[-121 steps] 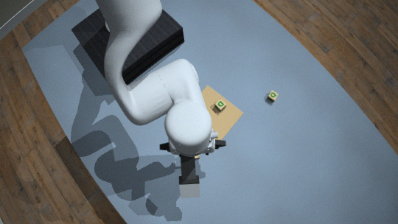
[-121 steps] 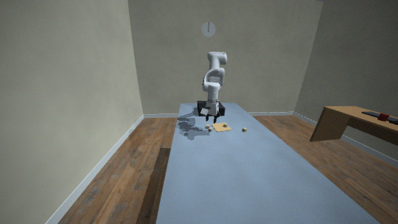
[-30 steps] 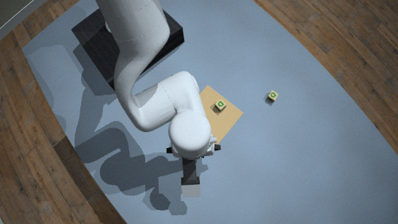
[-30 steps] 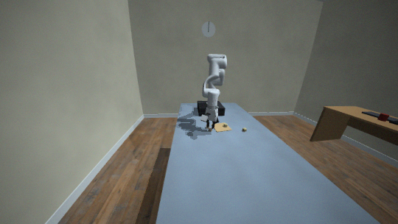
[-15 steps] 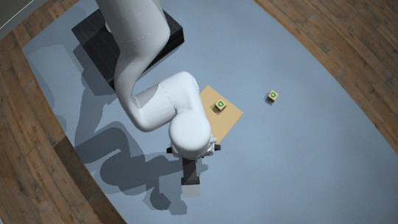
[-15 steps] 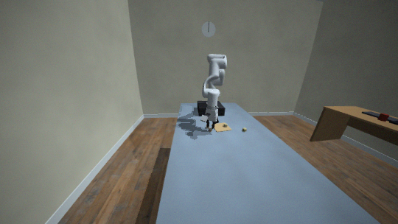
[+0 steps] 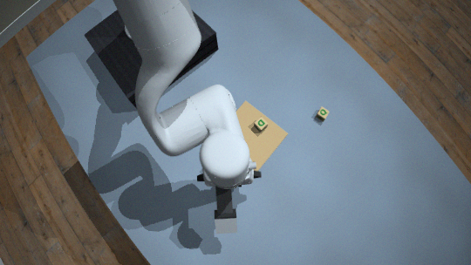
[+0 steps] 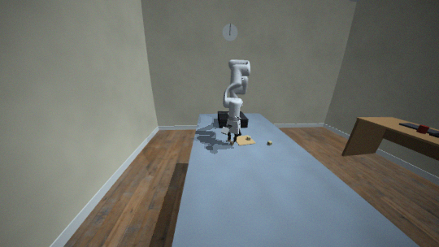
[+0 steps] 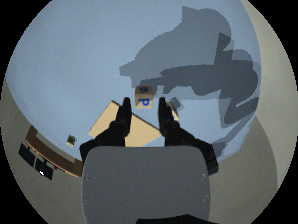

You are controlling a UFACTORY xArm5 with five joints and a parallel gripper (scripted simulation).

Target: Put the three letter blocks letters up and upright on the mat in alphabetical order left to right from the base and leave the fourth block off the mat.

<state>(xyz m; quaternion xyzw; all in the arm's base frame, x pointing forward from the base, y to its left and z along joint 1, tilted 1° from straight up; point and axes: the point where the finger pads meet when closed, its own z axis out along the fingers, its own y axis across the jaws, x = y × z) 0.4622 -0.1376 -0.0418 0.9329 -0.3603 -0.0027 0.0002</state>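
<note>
1. The arm rises from a black base at the upper left of the top view. It bends down over the grey-blue table, and its wrist covers the near corner of the mat.
2. The mat is a tan sheet lying flat on the table. Its edges run diagonally in the top view. The arm hides part of it, so its longer side cannot be told.
3. The block on the mat lies flat near the mat's upper edge, a green letter on top. Its sides are turned slightly off the mat's edges. The letter is too small to read, and which way it points is unclear.
4. The block off the mat rests on the bare table, well apart from the mat on the side away from the arm. It also shows a green mark on top and sits slightly rotated.
5. In the wrist view the tool points down at the table beside the mat, its two dark fingers partly spread and grasping nothing.
6. The third block lies on the table just beyond the fingertips, in line with the gap between them. Its top mark is too blurred to read.
</note>
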